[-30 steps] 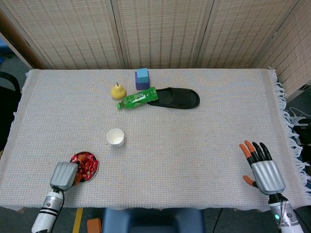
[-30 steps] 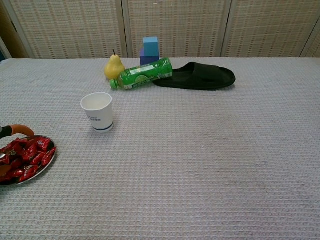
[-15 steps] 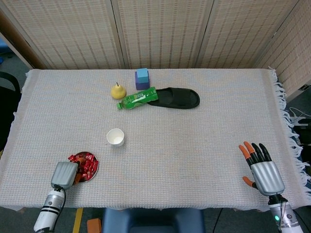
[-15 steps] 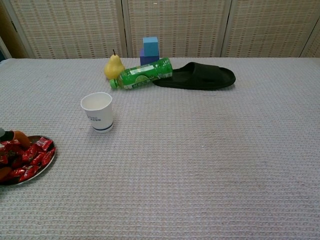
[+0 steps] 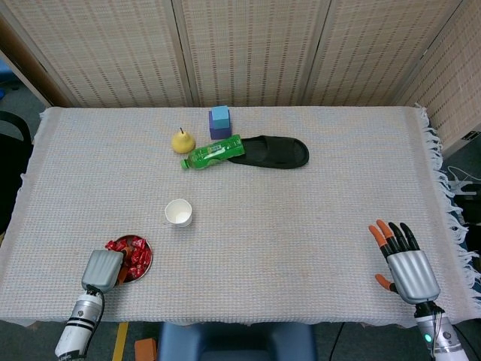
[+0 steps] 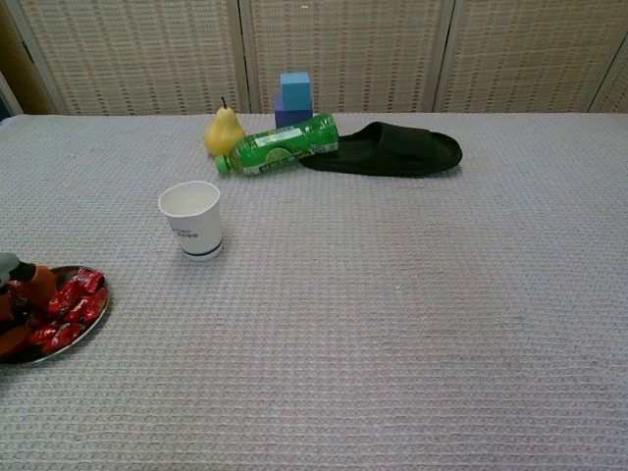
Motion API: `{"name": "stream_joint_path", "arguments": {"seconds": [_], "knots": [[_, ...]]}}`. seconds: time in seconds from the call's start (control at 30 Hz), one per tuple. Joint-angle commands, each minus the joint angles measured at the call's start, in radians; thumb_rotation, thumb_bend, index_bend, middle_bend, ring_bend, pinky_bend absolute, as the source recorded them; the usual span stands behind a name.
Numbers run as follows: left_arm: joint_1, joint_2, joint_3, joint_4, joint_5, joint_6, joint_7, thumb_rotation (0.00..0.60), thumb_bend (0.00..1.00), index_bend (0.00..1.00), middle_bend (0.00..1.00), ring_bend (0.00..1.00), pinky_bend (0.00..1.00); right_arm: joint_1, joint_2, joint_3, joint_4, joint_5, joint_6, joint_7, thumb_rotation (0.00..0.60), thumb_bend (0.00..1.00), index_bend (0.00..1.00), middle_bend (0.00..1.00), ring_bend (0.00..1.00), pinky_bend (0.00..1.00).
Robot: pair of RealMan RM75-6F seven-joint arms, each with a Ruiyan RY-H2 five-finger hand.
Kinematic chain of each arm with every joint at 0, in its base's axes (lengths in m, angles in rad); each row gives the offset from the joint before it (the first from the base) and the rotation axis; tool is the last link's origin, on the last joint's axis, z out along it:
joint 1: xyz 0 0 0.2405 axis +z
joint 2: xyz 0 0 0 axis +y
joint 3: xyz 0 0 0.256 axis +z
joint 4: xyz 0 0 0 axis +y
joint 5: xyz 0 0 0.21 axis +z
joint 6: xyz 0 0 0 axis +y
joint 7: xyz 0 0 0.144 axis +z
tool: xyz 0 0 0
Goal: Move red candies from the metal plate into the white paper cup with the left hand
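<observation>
The left hand (image 5: 101, 268) is set over the near edge of the plate (image 5: 145, 265), fingers down among the candies (image 5: 135, 254); whether any are held cannot be told. The cup (image 5: 179, 213) stands beyond the plate. The right hand (image 5: 406, 265) lies spread, empty. A loose pinch could scatter candies short of the cup.

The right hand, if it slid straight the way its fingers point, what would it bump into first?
Probably nothing: the right hand has its fingers spread, pointing up the bare cloth of the table. The black slipper lies well off to the side of that line.
</observation>
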Motion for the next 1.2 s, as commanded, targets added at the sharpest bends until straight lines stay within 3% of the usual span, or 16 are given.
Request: {"name": "stream_joint_path", "arguments": {"seconds": [0.03, 0.4, 1.2], "knots": [[-0.002, -0.001, 0.003, 0.004, 0.005, 0.001, -0.013, 0.6, 0.45, 0.45, 1.0, 1.0, 1.0, 0.0, 0.0, 0.0, 0.0, -0.001, -0.001, 0.0, 0.6, 0.06, 0.0, 0.0, 0.0, 0.0], [-0.008, 0.003, 0.009, 0.005, 0.004, -0.004, -0.033, 0.6, 0.56, 0.51, 1.0, 1.0, 1.0, 0.001, 0.002, -0.002, -0.003, 0.001, -0.006, -0.004, 0.6, 0.06, 0.0, 0.0, 0.0, 0.0], [-0.006, -0.008, 0.015, 0.028, 0.045, 0.046, -0.049, 0.6, 0.59, 0.64, 1.0, 1.0, 1.0, 0.0, 0.006, -0.006, -0.007, -0.003, -0.008, -0.004, 0.6, 0.06, 0.0, 0.0, 0.0, 0.0]]}}
